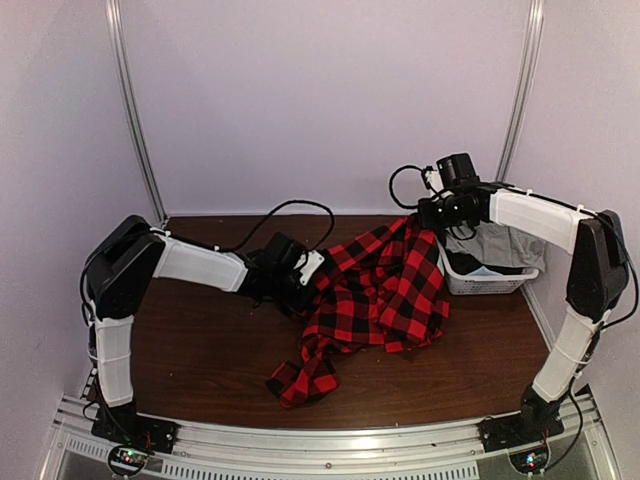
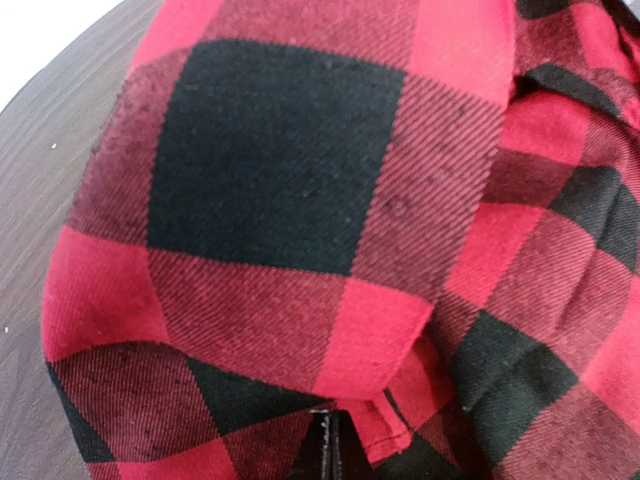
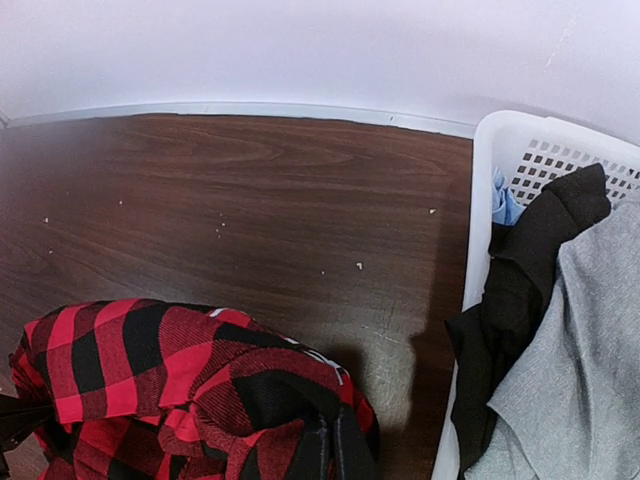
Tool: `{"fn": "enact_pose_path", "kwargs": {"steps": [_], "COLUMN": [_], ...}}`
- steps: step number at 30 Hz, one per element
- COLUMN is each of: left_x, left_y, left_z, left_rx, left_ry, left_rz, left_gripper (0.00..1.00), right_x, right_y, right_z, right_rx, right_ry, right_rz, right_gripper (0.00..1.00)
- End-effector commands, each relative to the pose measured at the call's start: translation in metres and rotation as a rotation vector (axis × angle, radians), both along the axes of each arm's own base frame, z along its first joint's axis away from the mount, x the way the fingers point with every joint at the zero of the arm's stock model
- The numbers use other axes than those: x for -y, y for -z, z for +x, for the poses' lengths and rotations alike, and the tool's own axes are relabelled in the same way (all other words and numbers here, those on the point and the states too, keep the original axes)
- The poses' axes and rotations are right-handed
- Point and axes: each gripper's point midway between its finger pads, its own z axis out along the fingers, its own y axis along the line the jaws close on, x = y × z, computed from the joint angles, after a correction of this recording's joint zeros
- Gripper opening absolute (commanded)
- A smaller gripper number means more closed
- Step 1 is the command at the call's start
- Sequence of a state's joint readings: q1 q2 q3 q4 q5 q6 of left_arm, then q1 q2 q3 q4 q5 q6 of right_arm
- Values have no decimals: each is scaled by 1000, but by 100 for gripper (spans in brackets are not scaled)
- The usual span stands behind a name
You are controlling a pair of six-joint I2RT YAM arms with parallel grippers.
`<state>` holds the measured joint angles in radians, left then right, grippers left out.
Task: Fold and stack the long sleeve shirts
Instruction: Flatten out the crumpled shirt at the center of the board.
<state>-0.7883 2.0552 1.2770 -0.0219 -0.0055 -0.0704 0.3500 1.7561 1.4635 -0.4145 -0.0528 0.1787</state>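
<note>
Flannel shirt (image 1: 375, 290) bunched, unfolded; right end effector (image 1: 426, 220) clamped on it, left end effector (image 1: 310, 272) apparently too. Folding, stacking all remain.

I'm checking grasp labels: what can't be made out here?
Left wrist: the flannel shirt fills the frame, the left gripper's tips showing at the bottom edge; which part it pinches is hidden.
Top view: collar, buttons and sleeves lost in the crumple.
Right wrist: the right gripper and the basket are cut by the frame edges; the basket's clothes overlap, so their number is unclear.
</note>
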Motion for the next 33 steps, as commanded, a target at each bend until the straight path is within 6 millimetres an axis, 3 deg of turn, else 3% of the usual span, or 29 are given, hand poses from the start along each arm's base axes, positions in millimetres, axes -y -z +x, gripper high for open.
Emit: {"fn": "enact_pose_path", "kwargs": {"steps": [1, 6, 10, 14, 20, 24, 28, 33], "left_x": [5, 15, 18, 11, 2, 7, 12, 13], "left_y": [-35, -46, -38, -26, -9, -1, 1, 3], "left_z": [3, -9, -8, 0, 10, 5, 0, 2], "left_rx": [37, 13, 3, 35, 74, 59, 42, 54], "left_ry": [23, 93, 97, 52, -9, 13, 29, 19], "left_rz": [-98, -174, -160, -82, 20, 27, 4, 12], "left_gripper": [0, 2, 27, 41, 47, 51, 64, 66], "right_x": [9, 10, 9, 9, 6, 7, 7, 5], "right_y": [-16, -17, -17, -16, -15, -12, -10, -7], "right_z": [-4, -4, -5, -4, -4, -5, -5, -5], "right_rx": [41, 43, 41, 39, 35, 30, 27, 20], "right_ry": [6, 6, 1, -2, -12, -10, -11, -18], "right_rz": [-1, -1, 2, 4, 14, 9, 10, 14], "right_gripper": [0, 0, 0, 0, 0, 0, 0, 0]}}
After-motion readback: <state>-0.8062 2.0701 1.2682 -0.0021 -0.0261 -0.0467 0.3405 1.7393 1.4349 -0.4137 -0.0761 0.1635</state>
